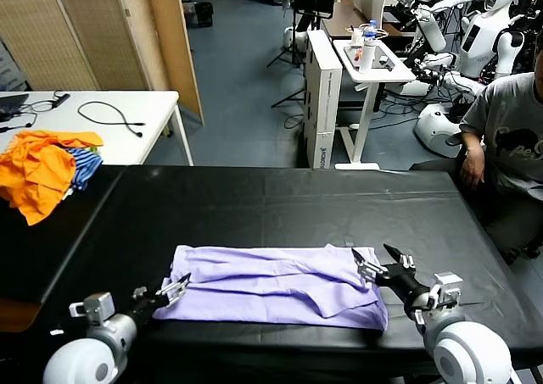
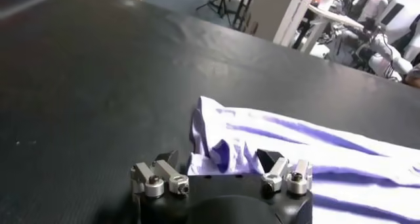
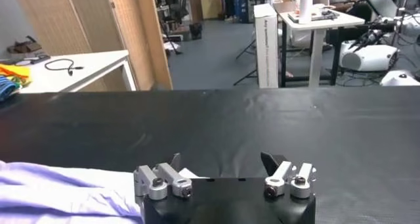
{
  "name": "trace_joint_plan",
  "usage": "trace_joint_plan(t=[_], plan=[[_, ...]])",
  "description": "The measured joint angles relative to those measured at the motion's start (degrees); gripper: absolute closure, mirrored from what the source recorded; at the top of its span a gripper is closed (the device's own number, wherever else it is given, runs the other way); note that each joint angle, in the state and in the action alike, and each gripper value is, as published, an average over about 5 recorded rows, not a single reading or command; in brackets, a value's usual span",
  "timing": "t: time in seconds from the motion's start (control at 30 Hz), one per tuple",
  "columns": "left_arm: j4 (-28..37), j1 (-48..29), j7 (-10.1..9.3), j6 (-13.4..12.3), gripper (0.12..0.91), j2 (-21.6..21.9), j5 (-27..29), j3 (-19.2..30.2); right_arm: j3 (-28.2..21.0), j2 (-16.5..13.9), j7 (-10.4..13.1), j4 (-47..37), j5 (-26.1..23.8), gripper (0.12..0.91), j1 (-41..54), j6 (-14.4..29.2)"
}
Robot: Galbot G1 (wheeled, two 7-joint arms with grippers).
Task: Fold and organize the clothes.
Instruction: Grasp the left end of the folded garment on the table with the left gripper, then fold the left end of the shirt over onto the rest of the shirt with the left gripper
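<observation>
Near the front edge of the black table point(image 1: 254, 206): that is where your T-shirt point(image 1: 271, 286) lies, a pale lavender band stretched flat along that edge, already doubled over on itself lengthwise.
Left gripper point(image 1: 174, 289): you have it low at the shirt's left end, jaws apart, with a rumpled corner of cloth sitting between the fingertips point(image 2: 169, 158) in the left wrist view. No pinch yet; the fabric looks loose there.
Right gripper point(image 1: 377, 261): spread wide, parked over the shirt's right end near the folded sleeve. The right wrist view shows bare black table between its tips, the lavender off to one side.
Step in hand: you look to be taking hold of the left end only, to drag the folded shirt to the left.
Next move: close the left jaws on that corner, and catch every layer, since thin cloth like this slips out easily. Keep the right gripper open and off the fabric while you pull left.
Watch for: a one-layer grab would peel the fold open.
Off to the side: the orange and striped heap point(image 1: 47, 168) sits at the far left corner, well apart; leave it.
</observation>
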Motion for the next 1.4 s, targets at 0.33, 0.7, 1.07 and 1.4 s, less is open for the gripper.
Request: trace_joint_plan(t=[0.33, 0.7, 1.07, 1.4], plan=[[0.0, 0.4, -0.11, 0.2, 0.827, -0.3, 0.1, 0.6, -0.4, 0.1, 0.1, -0.2, -0.1, 0.118, 0.2, 0.0], [-1.6, 1.0, 2.22, -1.0, 0.848, 1.9, 12.2, -0.4, -0.3, 0.5, 0.6, 0.0, 0.0, 0.118, 0.1, -0.3], [0.8, 2.4, 4.35, -7.1, 0.848, 10.8, 23.8, -6.9, 0.2, 1.5, 0.7, 0.7, -0.1, 0.118, -1.7, -0.1], [-2.9, 3.6, 2.85, -7.4, 0.848, 10.9, 22.5, -7.9, 1.2, 2.8, 0.6, 0.8, -1.5, 0.118, -3.6, 0.6]])
